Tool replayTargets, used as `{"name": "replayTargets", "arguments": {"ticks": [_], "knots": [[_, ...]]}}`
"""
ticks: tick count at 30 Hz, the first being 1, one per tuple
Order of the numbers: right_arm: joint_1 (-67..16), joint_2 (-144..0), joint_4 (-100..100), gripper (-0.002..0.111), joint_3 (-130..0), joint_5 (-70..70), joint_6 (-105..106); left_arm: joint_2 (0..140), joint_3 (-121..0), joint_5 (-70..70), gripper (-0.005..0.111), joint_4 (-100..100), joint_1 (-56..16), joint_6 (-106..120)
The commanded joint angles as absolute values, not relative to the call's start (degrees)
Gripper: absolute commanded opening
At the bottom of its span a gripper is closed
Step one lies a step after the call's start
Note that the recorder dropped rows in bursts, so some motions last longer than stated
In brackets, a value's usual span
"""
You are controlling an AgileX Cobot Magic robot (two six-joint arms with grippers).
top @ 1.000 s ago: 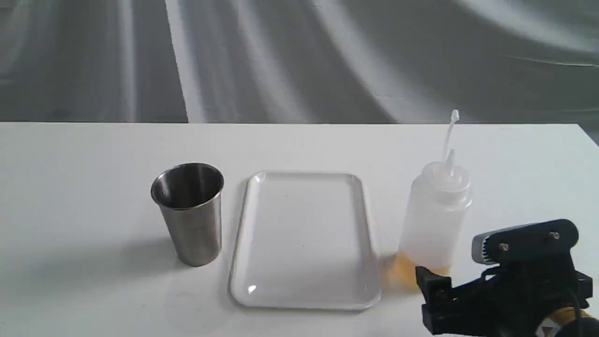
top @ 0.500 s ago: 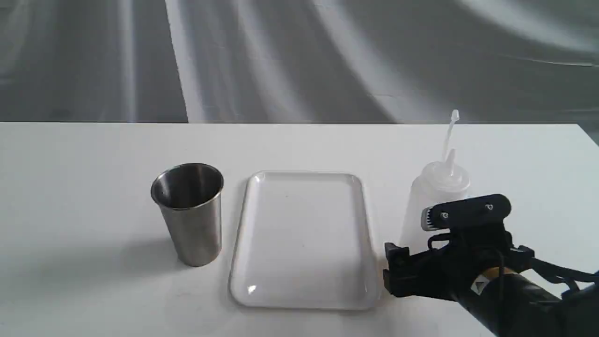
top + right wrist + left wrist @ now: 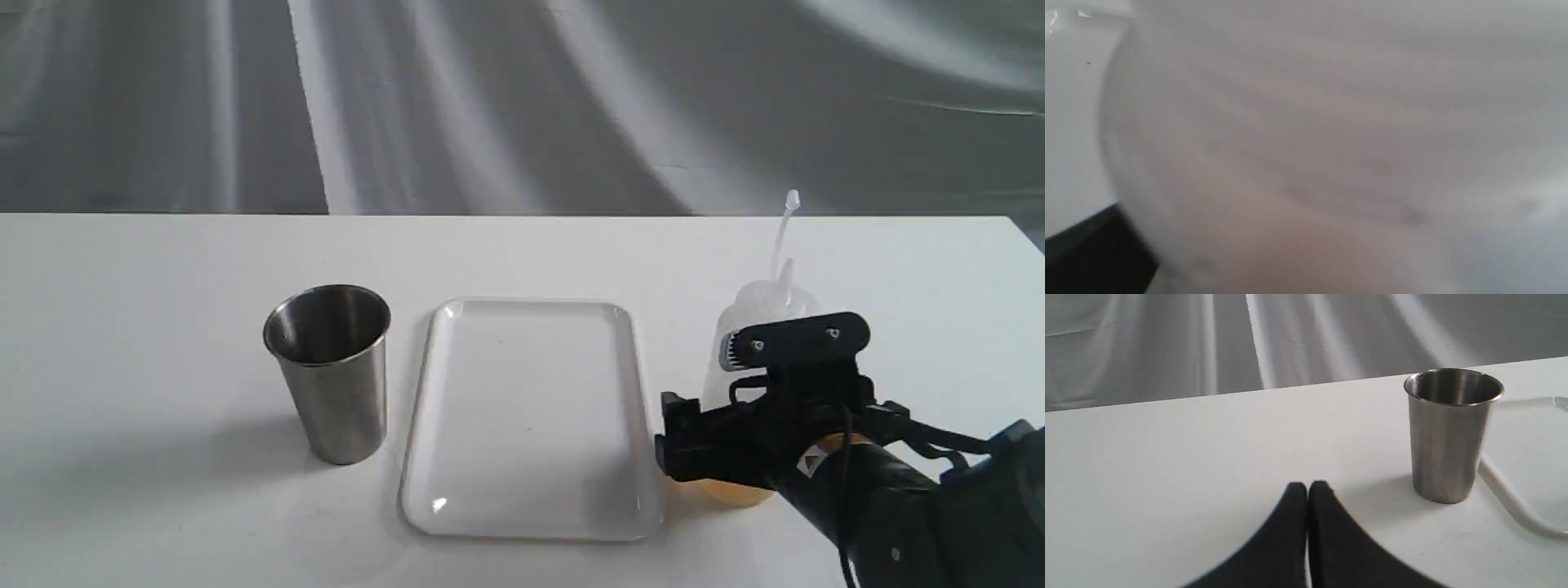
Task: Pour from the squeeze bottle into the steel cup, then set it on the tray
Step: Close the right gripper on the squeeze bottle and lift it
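The squeeze bottle (image 3: 763,306) stands upright at the right of the table, with amber liquid at its base and its cap strap pointing up. My right gripper (image 3: 722,445) is open around the bottle's lower body, one finger (image 3: 676,445) just to its left. In the right wrist view the bottle (image 3: 1331,143) fills the frame, blurred, beside one black finger (image 3: 1094,249). The steel cup (image 3: 328,371) stands upright to the left of the white tray (image 3: 531,523), which has nothing on it. My left gripper (image 3: 1307,490) is shut and holds nothing, well above the table, with the cup (image 3: 1447,437) some way ahead.
The white table (image 3: 163,269) ends at a back edge before a grey draped backdrop. Its right corner lies well to the right of the bottle. The tray's rim (image 3: 1506,494) runs close beside the cup in the left wrist view.
My right gripper has moved left and away from the near edge, from beside the bottle's base to around its lower body. Bottle, cup and tray have not moved.
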State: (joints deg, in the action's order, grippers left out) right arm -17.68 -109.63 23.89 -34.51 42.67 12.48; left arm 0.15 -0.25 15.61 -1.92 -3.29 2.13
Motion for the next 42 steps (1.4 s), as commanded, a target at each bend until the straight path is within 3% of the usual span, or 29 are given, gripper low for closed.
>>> {"name": "replayTargets", "arguments": {"ticks": [1,7,14,20,35,42], "knots": [[-17.2,-109.8,23.4,0.094,-34.8,43.2,12.4,0.0,0.0,15.2,0.000,-1.9,-3.6,1.9],[-17.2,-109.8,23.4,0.081,-34.8,43.4,12.4,0.0,0.0,15.2,0.000,-1.9,-3.6,1.9],[-17.2,-109.8,23.4,0.031,-34.8,43.4,12.4,0.0,0.0,15.2,0.000,-1.9,-3.6,1.9],[-17.6,-108.3,23.1,0.008,-34.8,43.2,12.3,0.0,0.0,15.2,0.000,-1.9,-3.6,1.9],[-15.8,-88.4,22.4,0.006,-34.8,17.0,13.8,0.0,0.0,15.2,0.000,-1.9,-3.6,2.1],[-12.1,-83.2,5.6,0.006,-36.1,3.7,4.2,0.0,0.0,15.2,0.000,-1.9,-3.6,1.9]]}}
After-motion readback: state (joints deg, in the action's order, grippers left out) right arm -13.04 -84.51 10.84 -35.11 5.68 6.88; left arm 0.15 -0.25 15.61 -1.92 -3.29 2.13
